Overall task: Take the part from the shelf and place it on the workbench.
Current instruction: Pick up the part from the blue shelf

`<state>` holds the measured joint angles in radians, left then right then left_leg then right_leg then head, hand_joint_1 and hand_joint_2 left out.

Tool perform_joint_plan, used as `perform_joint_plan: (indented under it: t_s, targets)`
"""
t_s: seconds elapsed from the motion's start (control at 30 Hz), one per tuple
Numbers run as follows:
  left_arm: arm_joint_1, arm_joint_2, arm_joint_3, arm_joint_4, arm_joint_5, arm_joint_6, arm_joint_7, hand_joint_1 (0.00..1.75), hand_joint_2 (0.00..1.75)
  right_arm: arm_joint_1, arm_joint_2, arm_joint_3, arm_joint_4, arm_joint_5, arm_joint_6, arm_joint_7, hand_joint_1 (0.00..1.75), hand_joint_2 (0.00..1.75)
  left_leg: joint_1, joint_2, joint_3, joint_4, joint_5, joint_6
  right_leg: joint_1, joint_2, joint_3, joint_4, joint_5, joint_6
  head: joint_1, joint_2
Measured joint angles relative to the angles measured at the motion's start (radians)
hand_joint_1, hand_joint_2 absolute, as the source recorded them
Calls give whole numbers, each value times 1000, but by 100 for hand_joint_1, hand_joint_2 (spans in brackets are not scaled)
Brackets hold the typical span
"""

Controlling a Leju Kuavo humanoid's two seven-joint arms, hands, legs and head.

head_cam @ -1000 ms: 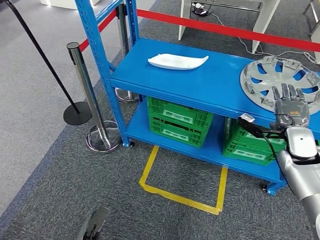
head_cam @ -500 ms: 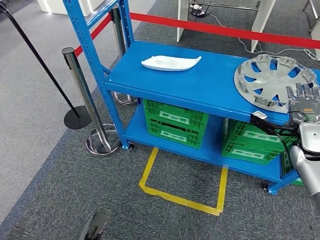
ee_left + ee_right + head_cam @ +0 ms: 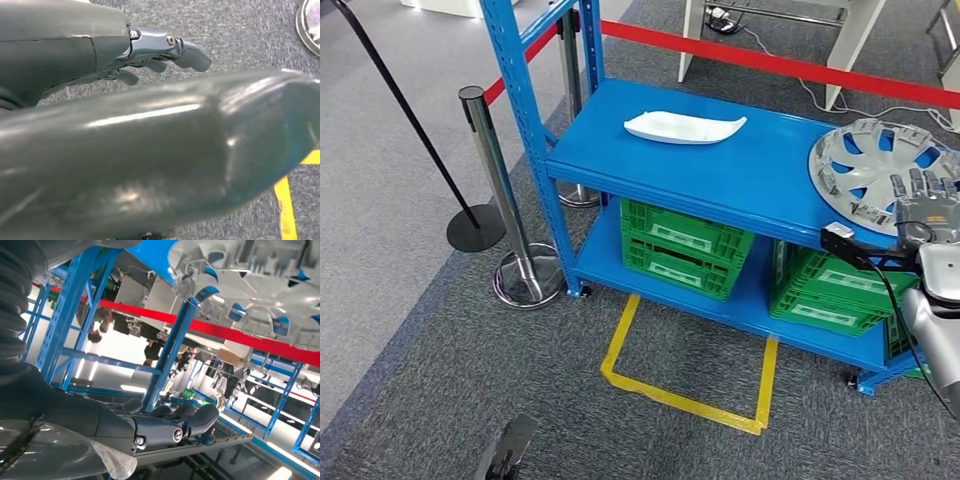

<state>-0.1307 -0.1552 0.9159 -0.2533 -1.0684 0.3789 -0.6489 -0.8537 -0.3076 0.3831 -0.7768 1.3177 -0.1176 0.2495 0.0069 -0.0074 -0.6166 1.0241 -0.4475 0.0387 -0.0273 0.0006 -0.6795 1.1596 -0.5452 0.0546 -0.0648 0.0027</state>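
Shifted slightly, whole view, with camera; right hand (image 3: 926,208) still raised at shelf (image 3: 712,165) edge, fingers straight and apart, holding nothing. Wheel cover (image 3: 882,170) flat on shelf top, just beyond fingertips. Left hand (image 3: 166,50) low over carpet, empty, farther away.

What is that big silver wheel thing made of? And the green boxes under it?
The wheel cover looks like silver-painted plastic: thin spokes, ribbed moulding on its underside in the right wrist view, though metal can't be ruled out. The green crates look like matte moulded plastic, with slotted, gridded walls.
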Motion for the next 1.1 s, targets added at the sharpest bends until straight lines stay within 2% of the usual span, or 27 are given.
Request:
perform_joint_plan:
  t_s: [0.03,0.07,0.1,0.13,0.17,0.2,0.23,0.27,0.3,0.4,0.43,0.47,0.53,0.57,0.6,0.63,0.67,0.7,0.73,0.77,0.8,0.9,0.97,1.0,1.07,1.1]
  targets:
    - [0,-1,0,0,0,-1,0,0,0,2,0,0,2,-1,0,0,0,175,-2,0,0,0,-1,3,1,0,-37,69,-24,0,0,0]
    - [1,-1,0,0,0,-2,0,0,0,5,0,0,5,-2,3,-2,0,175,-4,-1,1,0,-3,5,2,1,-68,121,-36,-1,0,0]
    - [1,-1,0,0,0,-3,0,0,0,8,0,1,8,-5,6,-6,0,175,-6,-1,3,1,-5,7,2,0,-85,140,-29,-2,0,0]
    - [2,-1,0,0,0,-5,0,0,0,10,1,1,11,-8,11,-12,0,175,-8,-2,7,1,-8,8,2,0,-81,119,-4,-4,0,0]
    - [2,-1,0,0,0,-7,0,0,0,12,2,2,14,-11,16,-17,0,175,-10,-3,12,1,-12,7,3,0,-58,62,36,-8,0,0]
    - [2,-1,0,0,0,-8,0,0,0,12,3,2,16,-14,19,-20,0,175,-11,-3,17,1,-16,6,4,0,-26,-8,71,-13,0,0]
    - [1,-2,0,0,0,-9,0,0,0,11,5,3,18,-15,22,-22,0,175,-14,-4,21,3,-20,3,6,-1,9,-72,94,-17,0,0]
    - [1,-2,0,0,0,-9,0,0,0,10,7,4,20,-15,24,-22,0,175,-15,-4,22,4,-23,-1,9,-2,33,-114,104,-21,0,0]
    - [1,-2,0,0,0,-10,1,0,0,10,9,5,21,-16,26,-22,0,175,-16,-4,23,4,-25,-5,11,-2,45,-132,100,-24,0,0]
    - [0,-1,0,0,0,-11,1,0,0,10,13,8,26,-16,28,-22,0,175,-14,-2,23,9,-35,-21,10,-1,57,-142,94,-34,-1,0]
    - [0,0,0,0,0,-11,1,0,0,9,14,9,26,-16,28,-22,0,175,-14,-1,17,28,-46,-28,7,-1,63,-145,92,-39,-3,0]
    - [-1,0,0,0,0,-11,1,0,0,8,16,9,27,-16,28,-22,0,175,-12,-1,-1,68,-65,-35,4,-3,70,-148,90,-44,-4,0]
    - [0,1,0,0,0,-11,1,0,0,6,21,11,29,-16,28,-22,0,175,-6,0,-66,194,-112,-45,3,-4,79,-148,83,-50,-6,0]
    - [1,1,0,0,0,-11,1,0,0,7,23,12,31,-16,29,-22,0,175,-2,0,-100,251,-126,-49,3,-3,83,-148,79,-50,-5,0]
    - [2,1,0,0,0,-11,1,0,0,7,26,13,33,-16,30,-22,0,175,0,0,-123,280,-122,-51,2,-2,87,-148,76,-49,-5,0]
    - [3,1,0,0,0,-11,1,0,0,8,28,14,35,-16,34,-23,0,175,2,0,-129,273,-101,-53,1,-2,92,-148,72,-48,-6,0]
    - [3,2,0,0,0,-11,1,0,0,7,29,16,36,-16,42,-25,0,175,3,1,-116,228,-62,-53,0,-1,99,-148,67,-45,-6,0]
    - [3,3,0,0,0,-11,1,0,0,5,31,17,38,-16,54,-30,0,175,4,1,-92,161,-17,-53,-2,-1,106,-148,61,-41,-6,0]
    - [3,4,0,0,1,-11,1,0,0,2,33,19,41,-16,67,-35,0,175,3,2,-67,99,14,-51,-1,-1,111,-147,56,-35,-6,0]
    - [2,4,0,0,1,-11,1,0,0,-2,35,20,44,-18,80,-40,0,175,2,2,-45,48,30,-47,0,0,114,-146,51,-29,-5,0]
    - [2,4,0,0,1,-11,0,0,0,-7,36,22,47,-19,91,-45,0,175,0,2,-34,22,30,-41,2,0,114,-146,48,-23,-5,0]
    - [3,5,0,0,2,-12,-1,0,0,-17,38,28,58,-22,115,-57,0,175,-1,1,-24,9,15,-21,1,-2,115,-152,42,-6,-4,0]
    - [2,6,0,0,3,-11,-2,0,0,-25,39,35,68,-24,126,-60,0,175,1,-1,-15,2,13,-7,0,-3,90,-106,16,-1,-2,0]
    - [2,5,0,0,3,-11,-2,0,0,-31,39,38,73,-25,131,-60,0,175,1,-1,-11,0,11,-2,0,-2,58,-52,-7,-1,0,0]
    - [2,4,0,0,3,-11,-2,0,0,-38,38,43,86,-26,143,-60,0,175,-3,-2,-6,0,4,7,3,-1,-26,85,-46,-1,1,0]
    - [3,4,0,0,3,-11,-2,0,0,-38,38,46,91,-26,149,-60,0,175,-5,-2,-2,1,0,10,4,-1,-59,127,-46,-2,1,0]
